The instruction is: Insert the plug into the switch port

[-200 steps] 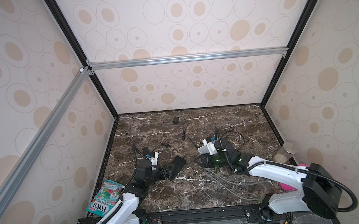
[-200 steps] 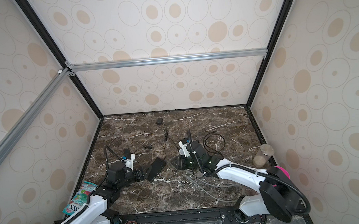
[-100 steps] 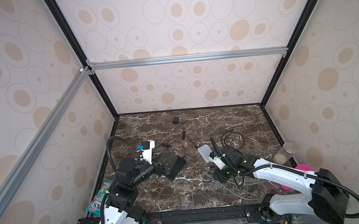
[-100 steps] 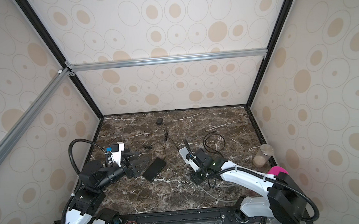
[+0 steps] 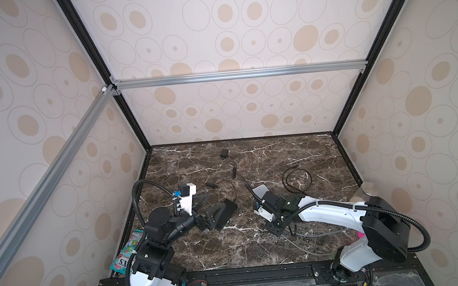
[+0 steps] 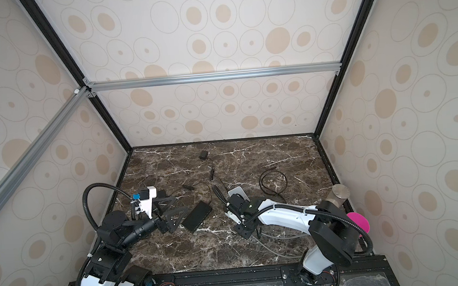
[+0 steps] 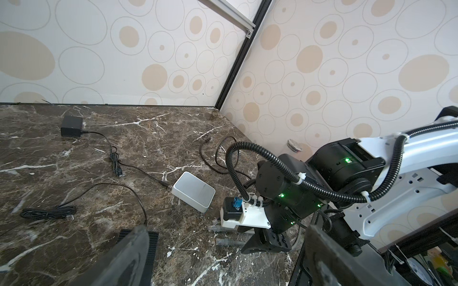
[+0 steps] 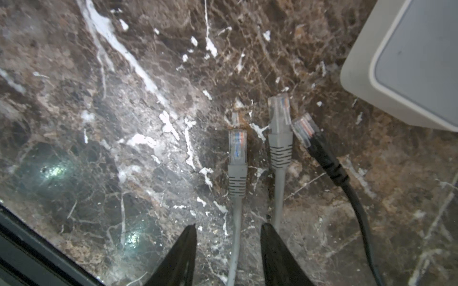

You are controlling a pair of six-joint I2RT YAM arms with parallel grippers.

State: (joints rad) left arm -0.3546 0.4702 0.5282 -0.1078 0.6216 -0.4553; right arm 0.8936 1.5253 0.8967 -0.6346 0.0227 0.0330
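- The nearer right end effector (image 8: pixel 228 224), spread apart, straddles the grey cable (image 8: pixel 237 208).
- Its plug (image 8: pixel 237 146) lies at twelve o'clock, pointing away; the switch (image 8: pixel 409 62) is at two.
- The left end effector (image 6: pixel 182 203) is spread apart and empty.

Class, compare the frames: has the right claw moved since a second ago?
Yes. The right claw has pulled back from the white switch toward the front edge of the table.

Walls: cream panels (image 5: pixel 240 22) printed with beige ovals are enclosing three sides.
Frame: black posts (image 5: pixel 374 51) and a silver rail (image 5: pixel 239 74) are bracing the panel joints.
Base: dark brown marble surface (image 5: pixel 292 149), white-veined, is reflecting small glints of light.
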